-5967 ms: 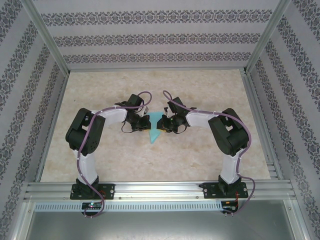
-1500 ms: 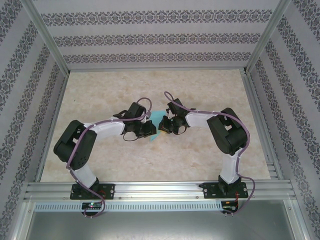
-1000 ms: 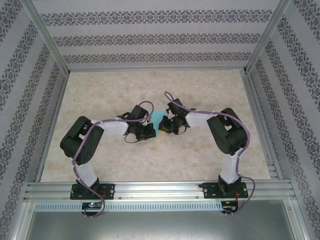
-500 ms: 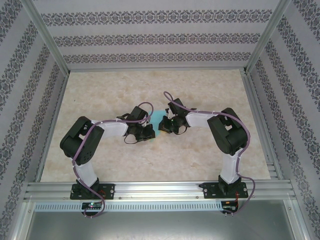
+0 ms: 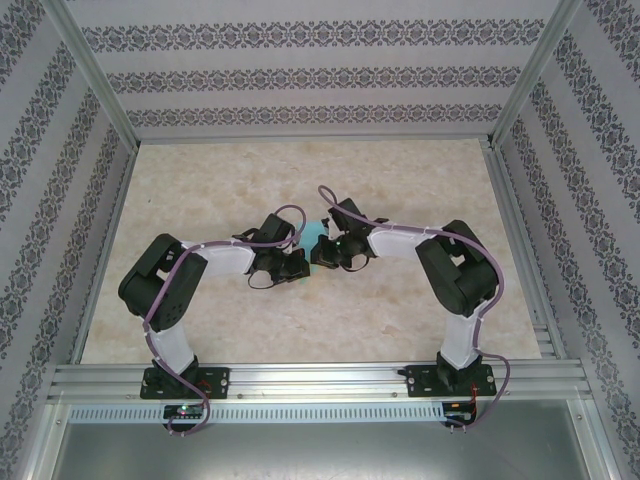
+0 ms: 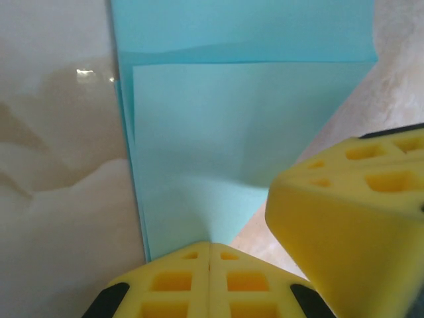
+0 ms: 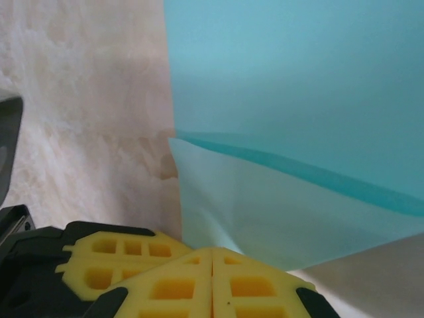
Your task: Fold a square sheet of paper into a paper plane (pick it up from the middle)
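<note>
Judged mid-fold at the centre of the beige marbled table [image 5: 200, 190], with the thin, partly layered turquoise-teal square sheet of paper [image 6: 218, 146] pinched by both the yellow-fingered left gripper [image 6: 210, 255] and right gripper [image 7: 212, 257], each clamped tight, next calling for a matched sweep to flatten the crease.

Bright, even light; faint glare, soft blurred close-ups in wrist views.

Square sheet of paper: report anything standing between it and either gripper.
Nothing visible stands in the way. The left gripper is shut on the near edge of the square sheet of paper, and the right gripper is shut on it too, with bare paper running straight into each.
</note>
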`<move>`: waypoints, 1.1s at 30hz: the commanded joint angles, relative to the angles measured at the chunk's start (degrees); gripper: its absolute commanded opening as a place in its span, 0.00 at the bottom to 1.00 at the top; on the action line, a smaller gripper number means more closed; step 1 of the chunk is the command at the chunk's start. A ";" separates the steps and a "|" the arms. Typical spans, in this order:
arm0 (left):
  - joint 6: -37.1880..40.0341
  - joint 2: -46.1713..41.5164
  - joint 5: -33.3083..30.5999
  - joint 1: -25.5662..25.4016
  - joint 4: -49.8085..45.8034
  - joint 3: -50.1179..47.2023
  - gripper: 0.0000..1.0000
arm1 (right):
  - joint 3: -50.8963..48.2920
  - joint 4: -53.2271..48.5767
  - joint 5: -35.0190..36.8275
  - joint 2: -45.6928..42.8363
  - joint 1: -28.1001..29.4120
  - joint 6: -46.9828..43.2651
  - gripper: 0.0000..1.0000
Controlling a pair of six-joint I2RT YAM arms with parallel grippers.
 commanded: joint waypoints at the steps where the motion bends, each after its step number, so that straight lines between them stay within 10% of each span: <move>1: -1.26 -0.04 -2.80 -0.56 -3.34 -1.89 0.04 | 1.54 -1.42 0.96 2.86 -0.21 -1.16 0.07; 18: -1.45 -0.13 -3.35 -0.65 -4.65 -3.67 0.01 | 3.66 -2.98 4.60 3.82 -11.71 -10.09 0.06; 33: -0.83 0.40 -2.95 -0.72 -4.61 -2.11 0.02 | 0.45 0.75 1.09 -1.07 -3.34 -5.71 0.07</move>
